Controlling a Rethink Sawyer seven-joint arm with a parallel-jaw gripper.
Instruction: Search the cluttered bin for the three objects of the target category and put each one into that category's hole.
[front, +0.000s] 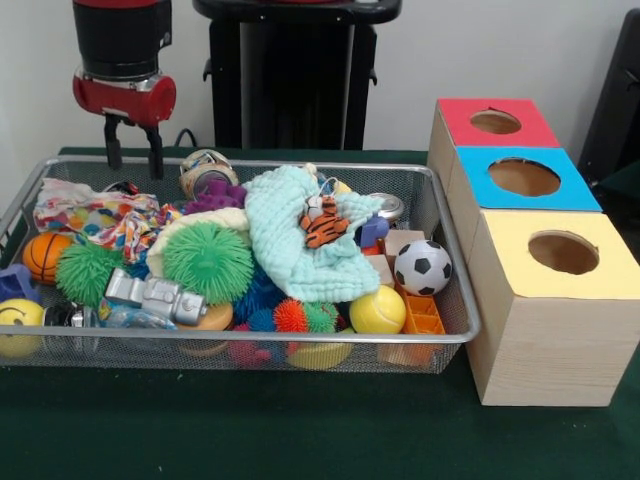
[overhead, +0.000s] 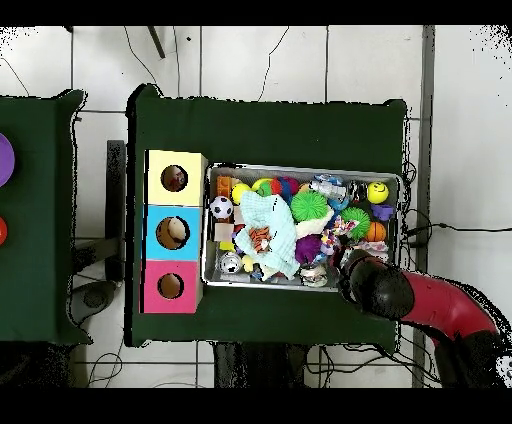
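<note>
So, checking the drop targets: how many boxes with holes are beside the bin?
3, in a row: red box farthest back, blue box in the middle, yellow box nearest the camera. None looks hidden.

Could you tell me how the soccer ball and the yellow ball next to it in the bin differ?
The soccer ball is white with black patches; the yellow ball is plain yellow. The soccer ball looks slightly larger and sits farther from the bin's front rim than the yellow ball. Both are round and lie free.
</note>
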